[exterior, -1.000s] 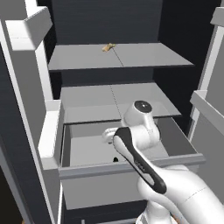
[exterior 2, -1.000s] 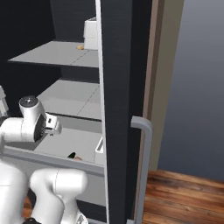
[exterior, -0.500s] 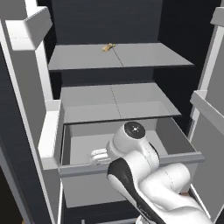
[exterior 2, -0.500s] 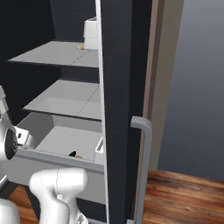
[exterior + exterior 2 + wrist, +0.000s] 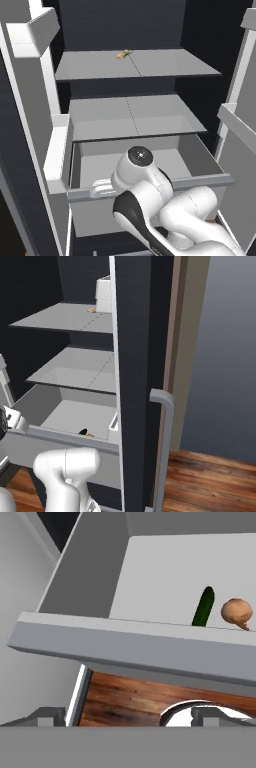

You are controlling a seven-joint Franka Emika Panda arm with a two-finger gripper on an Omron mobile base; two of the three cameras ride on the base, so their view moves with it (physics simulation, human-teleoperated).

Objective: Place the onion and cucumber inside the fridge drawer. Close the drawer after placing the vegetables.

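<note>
end effector: (image 5: 122,716) fingertips spread wide, nothing held, just outside the drawer front, low
fridge drawer: (image 5: 150,186) pulled out, open
cucumber: (image 5: 203,606) lying on drawer floor near front wall
onion: (image 5: 237,611) in drawer, just beside cucumber
change: arm has swung lower and left since a second ago; drawer and vegetables unmoved
hand view: both vegetables clear, wood floor (image 5: 130,699) under drawer
right base view: cucumber a dark speck (image 5: 83,431); fridge door handle (image 5: 165,446)
left base view: arm covers drawer middle; small item on top shelf (image 5: 123,53)
</note>
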